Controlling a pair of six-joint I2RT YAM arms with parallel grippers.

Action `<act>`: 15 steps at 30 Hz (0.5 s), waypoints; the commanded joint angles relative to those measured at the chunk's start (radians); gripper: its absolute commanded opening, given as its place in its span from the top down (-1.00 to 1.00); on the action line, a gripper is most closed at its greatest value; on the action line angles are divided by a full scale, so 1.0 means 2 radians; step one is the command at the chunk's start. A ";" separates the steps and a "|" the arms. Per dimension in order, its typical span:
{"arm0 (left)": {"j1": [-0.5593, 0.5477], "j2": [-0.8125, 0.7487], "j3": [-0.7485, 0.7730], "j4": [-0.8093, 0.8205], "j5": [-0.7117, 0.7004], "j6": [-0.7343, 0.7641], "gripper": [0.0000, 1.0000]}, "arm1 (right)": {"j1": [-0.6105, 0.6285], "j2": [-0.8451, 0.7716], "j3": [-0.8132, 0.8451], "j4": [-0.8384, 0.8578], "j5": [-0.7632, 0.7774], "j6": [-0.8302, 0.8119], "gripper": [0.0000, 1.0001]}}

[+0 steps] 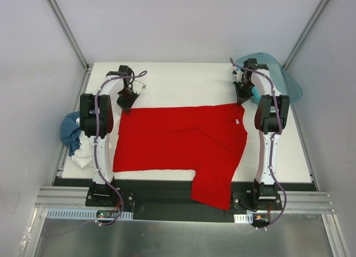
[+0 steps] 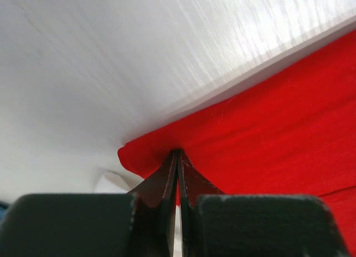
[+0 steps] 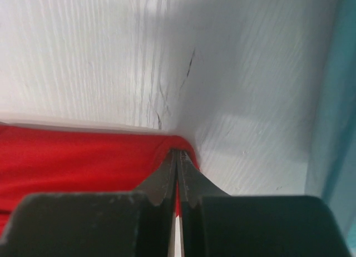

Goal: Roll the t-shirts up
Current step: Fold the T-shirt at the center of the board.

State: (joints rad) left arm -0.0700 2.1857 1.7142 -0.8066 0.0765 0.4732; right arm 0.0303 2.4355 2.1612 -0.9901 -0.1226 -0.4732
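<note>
A bright red t-shirt (image 1: 178,143) lies spread across the white table, its near right part hanging over the front edge. My left gripper (image 1: 125,105) is shut on its far left corner; in the left wrist view the gripper (image 2: 178,152) pinches the red cloth (image 2: 267,129). My right gripper (image 1: 241,101) is shut on the far right corner; in the right wrist view the gripper (image 3: 178,152) pinches the red edge (image 3: 83,157). A blue t-shirt (image 1: 70,130) and a white t-shirt (image 1: 84,155) lie bunched at the table's left edge.
A translucent teal tub (image 1: 281,73) stands at the far right corner, its wall also in the right wrist view (image 3: 334,112). The white table (image 1: 183,82) shows bare beyond the red shirt. Metal frame rails run along the sides and front.
</note>
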 commanded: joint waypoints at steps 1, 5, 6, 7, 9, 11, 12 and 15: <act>0.011 0.061 0.061 0.003 -0.035 0.020 1.00 | -0.001 0.034 0.058 0.013 0.005 -0.007 0.99; 0.012 0.097 0.128 -0.002 -0.035 0.024 1.00 | 0.002 0.055 0.102 0.033 0.000 -0.001 0.97; 0.012 0.109 0.154 -0.003 -0.035 0.024 1.00 | 0.002 0.058 0.107 0.039 0.001 0.001 0.96; 0.012 0.114 0.167 -0.004 -0.047 0.023 1.00 | 0.002 0.063 0.114 0.044 0.001 0.003 0.94; 0.012 0.118 0.200 -0.007 -0.054 0.019 1.00 | 0.005 0.068 0.136 0.045 -0.009 0.008 0.76; 0.012 0.111 0.214 -0.009 -0.054 0.011 1.00 | 0.007 0.057 0.139 0.048 -0.011 0.008 0.35; 0.011 0.095 0.224 -0.009 -0.051 0.008 1.00 | 0.009 0.036 0.135 0.046 -0.012 0.005 0.26; 0.007 0.053 0.231 -0.009 -0.041 -0.015 0.72 | 0.012 -0.020 0.117 0.047 -0.018 0.006 0.02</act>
State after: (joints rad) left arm -0.0570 2.4008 2.1105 -0.8135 0.0139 0.4919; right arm 0.0483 2.5557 2.3898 -0.9108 -0.1486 -0.4713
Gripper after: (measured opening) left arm 0.057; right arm 0.446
